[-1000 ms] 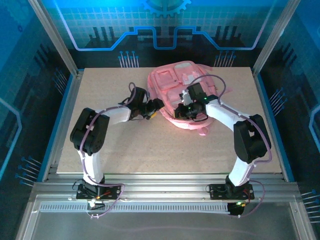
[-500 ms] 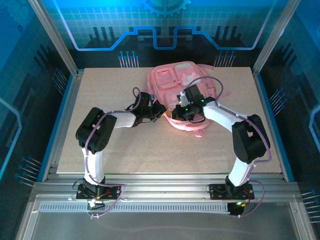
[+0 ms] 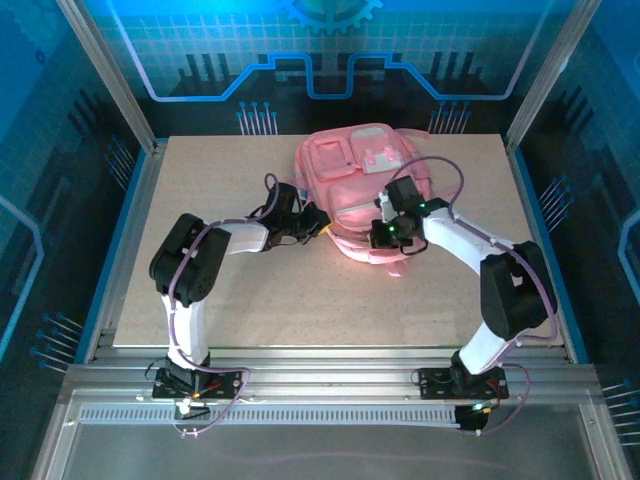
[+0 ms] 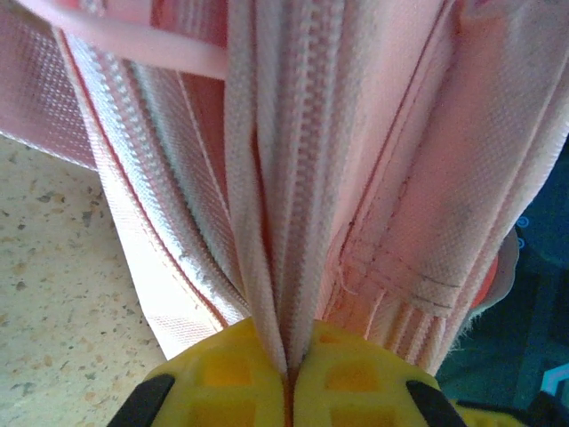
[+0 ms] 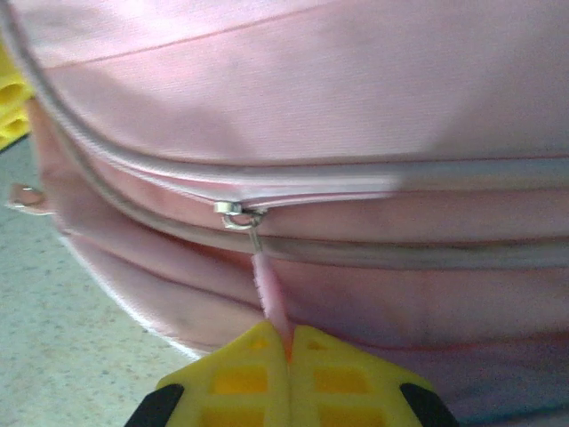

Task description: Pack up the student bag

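The pink backpack (image 3: 352, 185) lies front up at the far middle of the table (image 3: 250, 290). Its long axis runs far to near, the near end swung slightly right, and its whitish patch (image 3: 380, 158) is toward the far end. The left gripper (image 4: 289, 378) is clamped on a fold of zipper band (image 4: 280, 222) at the bag's left edge. The right gripper (image 5: 289, 356) pinches a pink pull tab (image 5: 268, 286) on the near side. The tabletop is speckled beige, with metal frame posts (image 3: 105, 70) and blue patterned walls (image 3: 330, 50) around it.
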`<state>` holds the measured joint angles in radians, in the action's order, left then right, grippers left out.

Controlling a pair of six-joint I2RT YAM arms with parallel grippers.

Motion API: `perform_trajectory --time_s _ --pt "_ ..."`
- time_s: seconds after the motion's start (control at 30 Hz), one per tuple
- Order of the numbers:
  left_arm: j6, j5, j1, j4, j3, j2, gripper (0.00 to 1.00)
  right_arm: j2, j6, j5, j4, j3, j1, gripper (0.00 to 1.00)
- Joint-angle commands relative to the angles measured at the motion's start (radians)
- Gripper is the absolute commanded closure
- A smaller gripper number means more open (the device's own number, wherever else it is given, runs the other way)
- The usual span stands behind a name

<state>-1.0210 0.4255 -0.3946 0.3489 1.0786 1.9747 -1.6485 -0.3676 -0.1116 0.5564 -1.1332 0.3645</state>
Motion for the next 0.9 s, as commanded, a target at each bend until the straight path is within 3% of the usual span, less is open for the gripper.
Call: perform_trajectory --time_s 0.0,0.13,0.23,0.3,0.43,0.47,0.53,0.63,0.73,0.87 --pt "0.057 -0.014 0.055 -0.061 0.027 -0.048 1.0 0.033 0.043 0.211 0.228 0.003 -0.038 1.0" --pt "0.129 0.025 0.076 -0.166 0.061 -0.057 1.0 0.019 0.072 0.44 0.267 -0.055 -0.054 1.0" --pt "0.193 0.031 0.096 -0.253 0.099 -0.056 1.0 0.014 0.094 0.49 0.261 -0.08 -0.068 1.0" --pt "0.214 0.039 0.105 -0.298 0.13 -0.054 1.0 0.018 0.102 0.424 0.239 -0.085 -0.071 1.0" --pt "0.223 0.042 0.105 -0.324 0.159 -0.064 0.98 0.066 0.108 0.178 0.127 -0.056 -0.054 1.0" --pt "0.233 0.041 0.105 -0.343 0.169 -0.066 0.89 0.079 0.105 0.125 0.096 -0.046 -0.05 0.98" --pt "0.276 0.012 0.105 -0.42 0.202 -0.077 0.57 0.099 0.081 0.011 0.013 -0.015 -0.042 0.78" --pt "0.339 -0.052 0.106 -0.528 0.231 -0.115 0.36 0.113 0.061 -0.071 -0.097 0.022 -0.022 0.57" --pt "0.346 -0.075 0.107 -0.564 0.217 -0.171 0.27 0.089 0.064 -0.082 -0.157 0.036 -0.004 0.44" --pt "0.268 -0.06 0.092 -0.52 0.129 -0.247 0.26 0.03 0.068 -0.13 -0.22 0.045 -0.001 0.39"
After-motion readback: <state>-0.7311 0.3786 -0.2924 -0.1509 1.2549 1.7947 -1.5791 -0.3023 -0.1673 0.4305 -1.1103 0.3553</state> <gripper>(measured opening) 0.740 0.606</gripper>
